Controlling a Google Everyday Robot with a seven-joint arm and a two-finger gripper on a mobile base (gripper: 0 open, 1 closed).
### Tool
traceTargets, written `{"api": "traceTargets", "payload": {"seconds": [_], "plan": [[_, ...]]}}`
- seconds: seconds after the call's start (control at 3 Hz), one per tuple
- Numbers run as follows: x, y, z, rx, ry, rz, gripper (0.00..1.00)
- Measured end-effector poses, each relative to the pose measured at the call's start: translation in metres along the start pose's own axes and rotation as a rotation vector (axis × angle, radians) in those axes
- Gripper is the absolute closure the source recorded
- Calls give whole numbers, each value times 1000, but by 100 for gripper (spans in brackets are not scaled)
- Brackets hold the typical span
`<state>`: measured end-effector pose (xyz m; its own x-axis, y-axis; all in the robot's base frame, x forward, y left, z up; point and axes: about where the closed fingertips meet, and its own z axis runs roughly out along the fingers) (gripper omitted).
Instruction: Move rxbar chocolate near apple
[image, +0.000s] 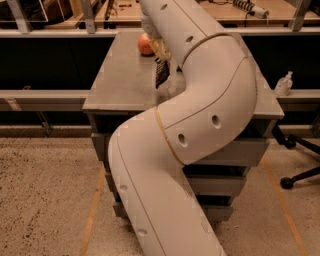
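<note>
The rxbar chocolate (161, 73) is a dark flat bar standing on end, held just above the grey table (117, 85), right of and nearer than the apple. The red-orange apple (145, 45) sits at the table's far left. My gripper (160, 56) is at the end of the big white arm, shut on the top of the bar. The arm hides the table's right half.
A small clear pump bottle (283, 84) stands on the ledge at the right. A black chair base (300, 175) is on the floor at the right. A workbench with tools (240, 7) runs behind the table.
</note>
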<state>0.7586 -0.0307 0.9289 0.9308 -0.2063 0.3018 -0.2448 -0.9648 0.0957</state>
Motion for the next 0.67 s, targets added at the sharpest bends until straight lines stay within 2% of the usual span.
{"api": "traceTargets", "payload": {"seconds": [0.33, 0.67], "plan": [[30, 45, -42, -43, 156, 126, 100], [64, 79, -69, 53, 293, 204, 100]]}}
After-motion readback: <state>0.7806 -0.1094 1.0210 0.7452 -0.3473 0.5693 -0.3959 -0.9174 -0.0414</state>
